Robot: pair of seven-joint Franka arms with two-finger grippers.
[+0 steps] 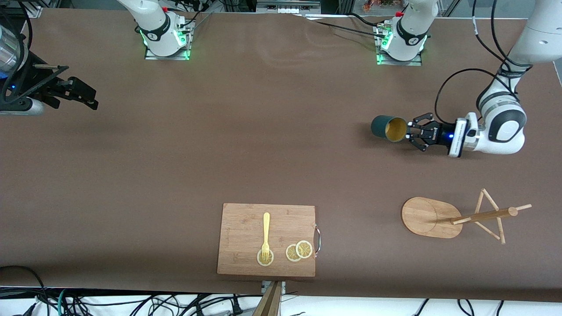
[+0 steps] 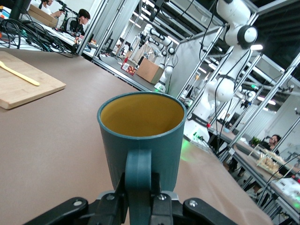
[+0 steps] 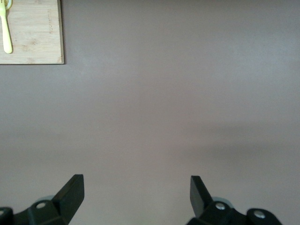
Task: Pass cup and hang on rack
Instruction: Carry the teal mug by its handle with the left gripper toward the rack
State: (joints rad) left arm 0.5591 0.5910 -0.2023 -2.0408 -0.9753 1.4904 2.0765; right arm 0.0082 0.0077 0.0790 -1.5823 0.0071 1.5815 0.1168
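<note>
My left gripper (image 1: 410,130) clenched the handle of the small dark teal mug (image 1: 388,127), yellow-tan inside, over the table's left-arm end; the light bamboo mug tree (image 1: 456,217) stood nearer the camera. My right gripper (image 1: 83,96) waited, fingers spread.

The cup's (image 2: 142,136) base is hidden by the left gripper (image 2: 139,199) holding its handle.
</note>
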